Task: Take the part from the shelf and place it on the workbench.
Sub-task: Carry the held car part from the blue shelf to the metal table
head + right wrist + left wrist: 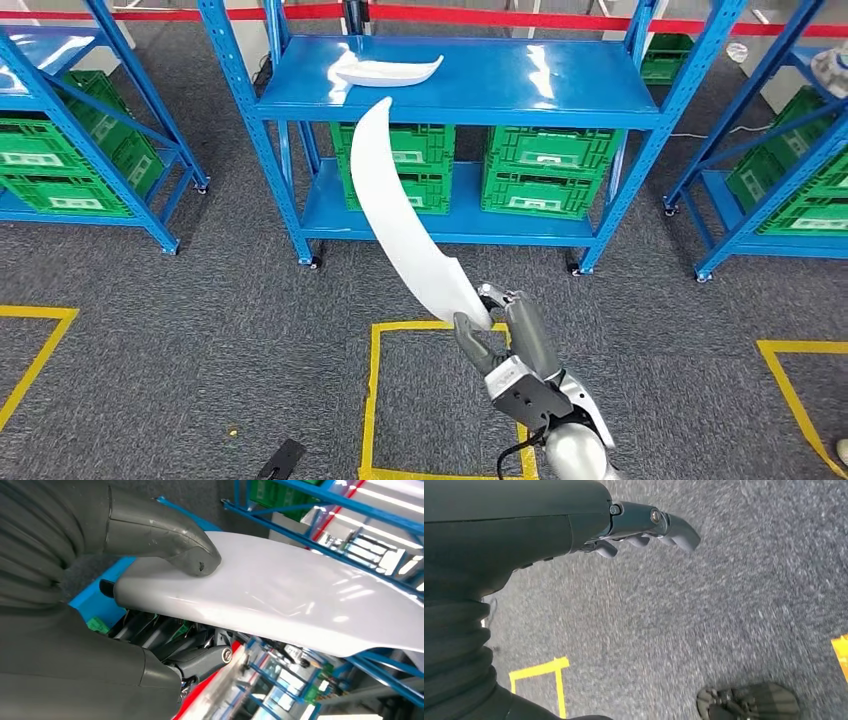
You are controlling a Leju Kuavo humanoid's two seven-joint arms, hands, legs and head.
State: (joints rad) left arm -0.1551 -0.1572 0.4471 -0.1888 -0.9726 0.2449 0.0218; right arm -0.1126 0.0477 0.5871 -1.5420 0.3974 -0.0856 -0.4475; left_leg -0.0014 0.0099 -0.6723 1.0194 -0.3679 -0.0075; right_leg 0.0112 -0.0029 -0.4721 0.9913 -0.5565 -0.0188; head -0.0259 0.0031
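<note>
A long, curved white part (400,210) rises up and to the left from my right hand (505,335), which grips its lower end above a yellow floor square. In the right wrist view the thumb (175,540) presses on top of the white part (280,595) and the darker fingers (175,645) close beneath it. A second white part (390,70) lies on the top level of the blue shelf (600,110) ahead. My left hand (644,527) hangs over grey carpet, its fingers loosely curled and holding nothing.
Green crates (545,170) fill the lower level of the middle shelf. More blue shelves with green crates stand at the left (70,150) and right (790,180). Yellow tape squares (375,400) mark the grey carpet. A small black part of my left arm shows above the floor. A person's shoe (749,702) is close by.
</note>
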